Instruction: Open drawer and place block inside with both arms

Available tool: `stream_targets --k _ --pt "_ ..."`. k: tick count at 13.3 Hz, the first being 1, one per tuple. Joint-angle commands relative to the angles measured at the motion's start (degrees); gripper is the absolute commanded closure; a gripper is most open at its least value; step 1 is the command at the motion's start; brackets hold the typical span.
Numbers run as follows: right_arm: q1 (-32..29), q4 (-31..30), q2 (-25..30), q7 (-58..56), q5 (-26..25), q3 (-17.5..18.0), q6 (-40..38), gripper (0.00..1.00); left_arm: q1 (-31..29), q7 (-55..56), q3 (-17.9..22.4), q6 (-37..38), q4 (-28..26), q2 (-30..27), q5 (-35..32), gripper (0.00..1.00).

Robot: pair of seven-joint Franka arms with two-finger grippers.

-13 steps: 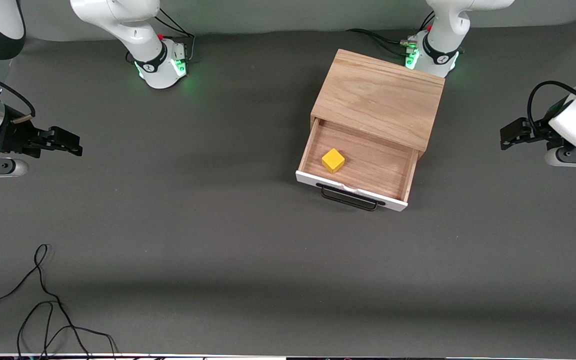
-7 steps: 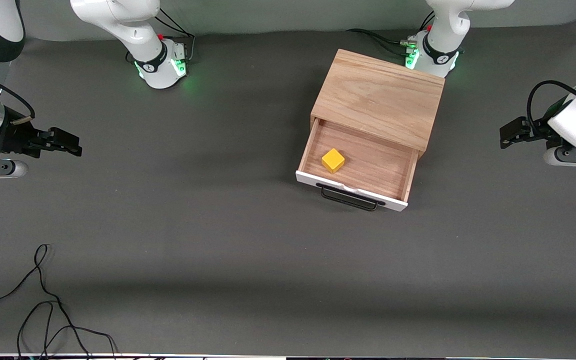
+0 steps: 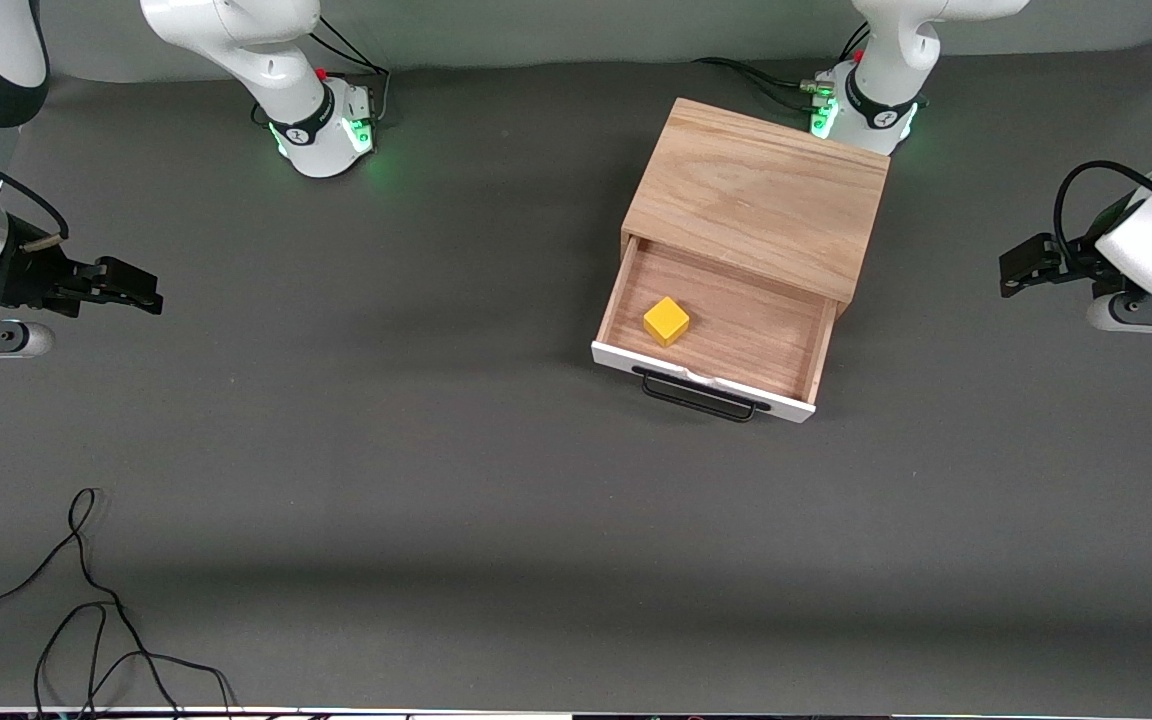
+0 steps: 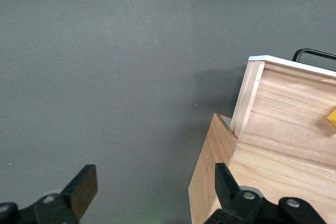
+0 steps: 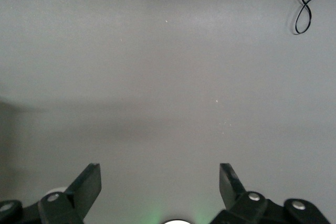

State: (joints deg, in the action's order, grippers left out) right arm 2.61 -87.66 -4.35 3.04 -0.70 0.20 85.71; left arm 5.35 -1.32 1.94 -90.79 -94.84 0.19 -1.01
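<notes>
While the block (image 3: 666, 321) sits in the open drawer (image 3: 726, 335), left gripper (image 4: 152, 192) and right gripper (image 5: 160, 184) wait spread apart, empty

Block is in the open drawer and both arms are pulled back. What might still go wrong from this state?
1. The drawer stands pulled far out of the wooden box; an arm sweeping low past it might catch its black handle.
2. The block sits loose near the drawer's front, so a hard shove shut might make it slide.
3. The left claw hangs open at the left arm's end, close to the box; the right claw, also open, is well away.
</notes>
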Motion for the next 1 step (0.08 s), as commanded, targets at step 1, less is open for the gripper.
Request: stream_targets --k 1 --pt "0.55 -0.4 0.3 -0.93 -0.35 -0.37 0.86 0.0 0.54 -0.88 0.44 0.52 -0.08 -0.54 0.31 0.0"
